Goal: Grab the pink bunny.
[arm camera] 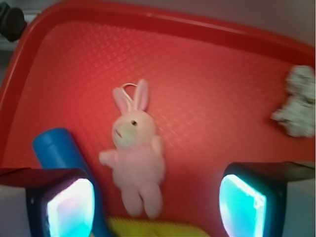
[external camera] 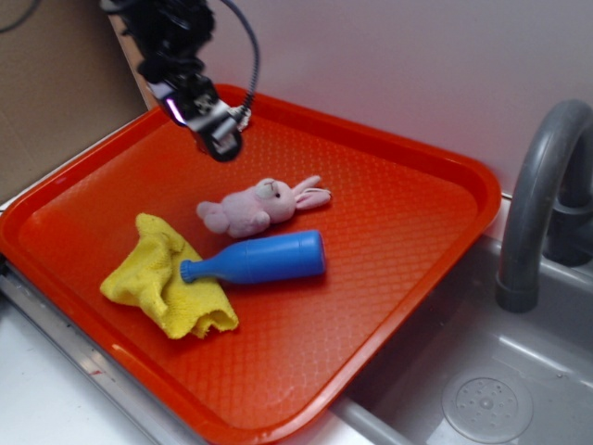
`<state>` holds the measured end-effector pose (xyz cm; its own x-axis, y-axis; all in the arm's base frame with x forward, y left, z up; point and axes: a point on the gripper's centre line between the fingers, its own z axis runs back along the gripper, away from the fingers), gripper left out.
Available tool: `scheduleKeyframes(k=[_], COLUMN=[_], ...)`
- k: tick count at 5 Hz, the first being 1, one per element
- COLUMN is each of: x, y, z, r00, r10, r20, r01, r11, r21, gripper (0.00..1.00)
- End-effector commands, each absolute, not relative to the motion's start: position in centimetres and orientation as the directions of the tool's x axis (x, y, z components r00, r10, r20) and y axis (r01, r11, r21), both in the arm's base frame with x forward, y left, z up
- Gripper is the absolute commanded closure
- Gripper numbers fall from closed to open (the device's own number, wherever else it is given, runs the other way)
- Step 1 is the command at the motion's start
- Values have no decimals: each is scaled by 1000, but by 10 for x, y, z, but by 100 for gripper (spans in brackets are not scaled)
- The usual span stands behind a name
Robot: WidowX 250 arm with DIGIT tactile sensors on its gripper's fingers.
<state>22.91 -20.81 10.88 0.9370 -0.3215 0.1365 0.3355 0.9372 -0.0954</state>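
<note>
Bg is pretty plain tbh. Pale wall (external camera: 398, 65) runs behind everything, kinda pinkish-white, w/ a brown cardboard-looking panel (external camera: 56, 83) at the far left of the exterior view. Everything sits on a grey toy-kitchen style counter; sink basin (external camera: 482, 371) at lower right w/ a round drain (external camera: 487, 406) in it. Grey curved faucet (external camera: 542, 185) arches over the sink's back edge. Pale table (external camera: 46, 399) surface shows at bottom left. Light is soft & even, no hard shadows; wrist view is a bit blurry.
</note>
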Motion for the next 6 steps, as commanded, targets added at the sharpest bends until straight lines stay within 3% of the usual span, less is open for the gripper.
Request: scheduleKeyframes(k=[1, 2, 3, 4, 6], x=[245, 237, 237, 236, 234], y=[-229, -228, -222, -222, -223], z=[83, 73, 59, 61, 69], r00=[907, 905, 916, 918, 930], r10=[-395, -418, -399, -396, -365], r20=[146, 84, 34, 16, 33], r01=[413, 424, 400, 397, 367], r11=[901, 903, 913, 917, 929], r21=[-130, -71, -75, -46, -53], gripper=[0, 0, 0, 100, 100])
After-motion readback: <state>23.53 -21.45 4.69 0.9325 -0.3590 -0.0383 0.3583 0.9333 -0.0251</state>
